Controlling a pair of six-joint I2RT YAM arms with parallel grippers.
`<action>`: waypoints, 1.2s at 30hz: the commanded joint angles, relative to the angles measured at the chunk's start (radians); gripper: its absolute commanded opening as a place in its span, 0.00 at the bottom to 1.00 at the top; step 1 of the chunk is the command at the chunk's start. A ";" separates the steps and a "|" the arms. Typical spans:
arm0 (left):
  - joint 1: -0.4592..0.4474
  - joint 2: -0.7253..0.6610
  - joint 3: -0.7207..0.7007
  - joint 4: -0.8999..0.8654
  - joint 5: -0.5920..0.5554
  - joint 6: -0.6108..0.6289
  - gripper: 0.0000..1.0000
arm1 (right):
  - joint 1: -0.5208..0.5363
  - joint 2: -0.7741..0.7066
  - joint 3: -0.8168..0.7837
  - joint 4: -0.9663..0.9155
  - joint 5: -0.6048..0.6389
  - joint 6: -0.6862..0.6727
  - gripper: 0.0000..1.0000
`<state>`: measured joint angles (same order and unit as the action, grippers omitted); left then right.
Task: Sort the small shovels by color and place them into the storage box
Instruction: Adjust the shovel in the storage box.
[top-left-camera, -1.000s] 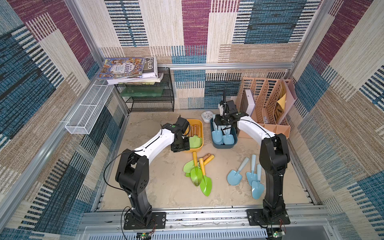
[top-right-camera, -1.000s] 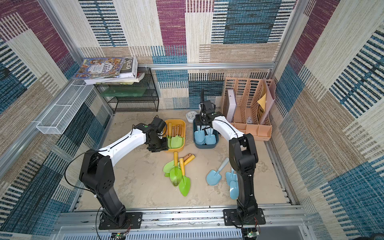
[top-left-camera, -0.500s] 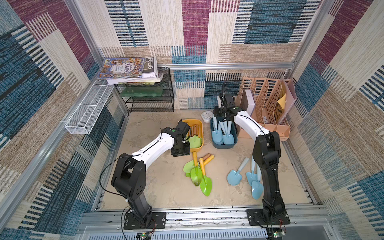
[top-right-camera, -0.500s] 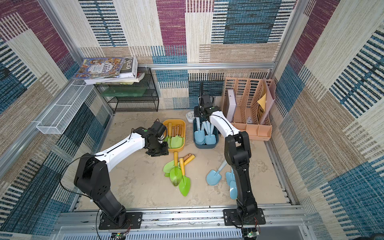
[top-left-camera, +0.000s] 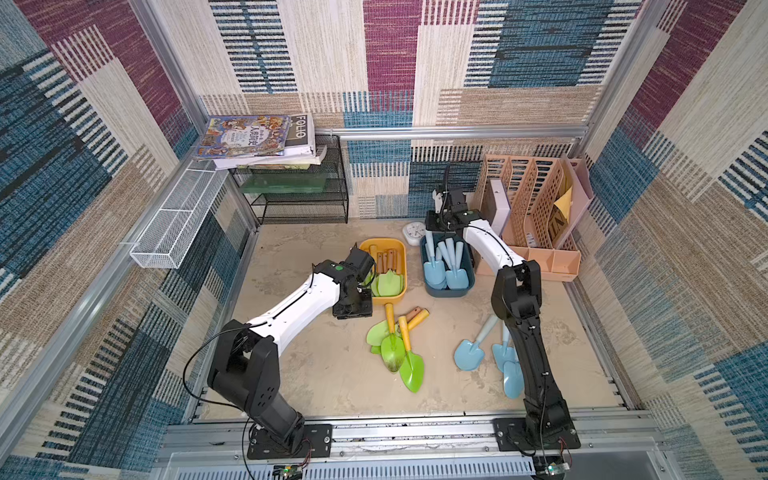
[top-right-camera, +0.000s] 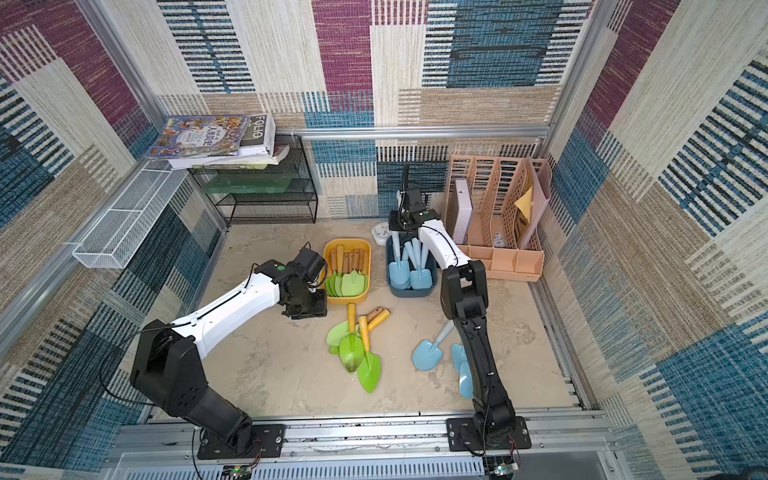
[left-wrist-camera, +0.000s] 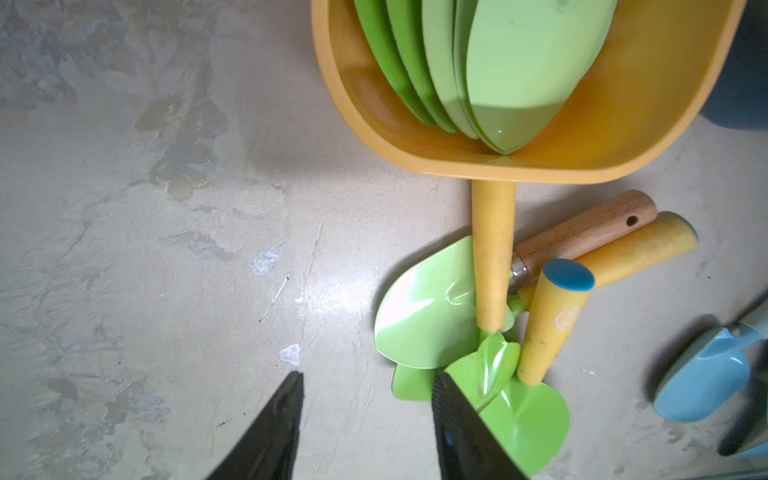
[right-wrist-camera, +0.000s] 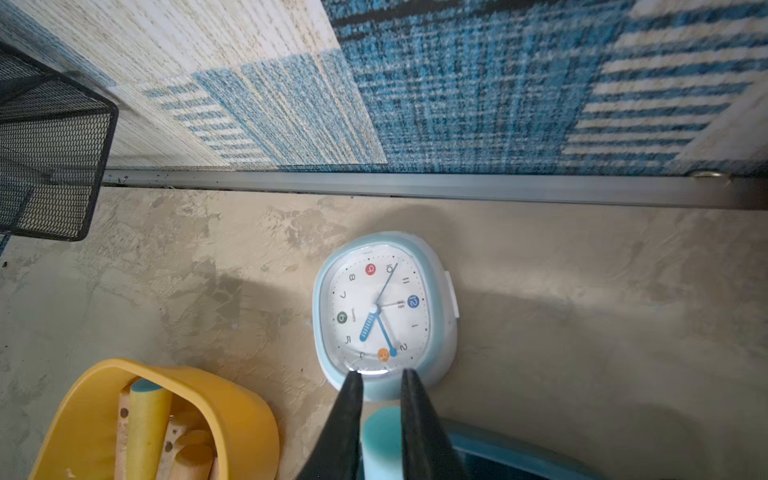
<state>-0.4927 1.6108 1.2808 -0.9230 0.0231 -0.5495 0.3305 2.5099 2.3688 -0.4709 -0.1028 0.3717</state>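
Right hand (right-wrist-camera: 381, 374) is closed on the handle end of a light blue shovel (right-wrist-camera: 380, 436), which stands in the dark blue storage box (right-wrist-camera: 519, 455) among other blue shovels (top-left-camera: 451, 270). An alarm clock (right-wrist-camera: 382, 311) lies just past its fingertips. Left hand (left-wrist-camera: 368, 415) hangs partly open and empty over the worktop (left-wrist-camera: 166, 249), just beside the loose green shovels (left-wrist-camera: 428, 307) piled by the yellow storage box (left-wrist-camera: 623, 158). More green blades are packed inside that box. A few loose blue shovels (top-left-camera: 469, 353) lie near the right arm.

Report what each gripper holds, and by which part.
Right gripper: light blue shovel, pinched at its handle's tip. Left gripper: open, holding nothing.
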 joint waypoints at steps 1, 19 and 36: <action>0.000 -0.009 -0.004 -0.022 -0.020 -0.007 0.52 | 0.005 0.003 0.000 -0.006 -0.031 0.003 0.21; 0.000 -0.002 -0.004 -0.018 -0.016 -0.007 0.52 | 0.029 -0.199 -0.303 0.075 0.083 -0.020 0.21; -0.143 0.194 0.139 0.065 0.251 0.182 0.62 | 0.037 -0.725 -0.909 0.204 0.218 0.015 0.24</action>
<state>-0.6159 1.7679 1.3865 -0.8688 0.1936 -0.4301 0.3729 1.8263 1.5112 -0.3073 0.0750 0.3672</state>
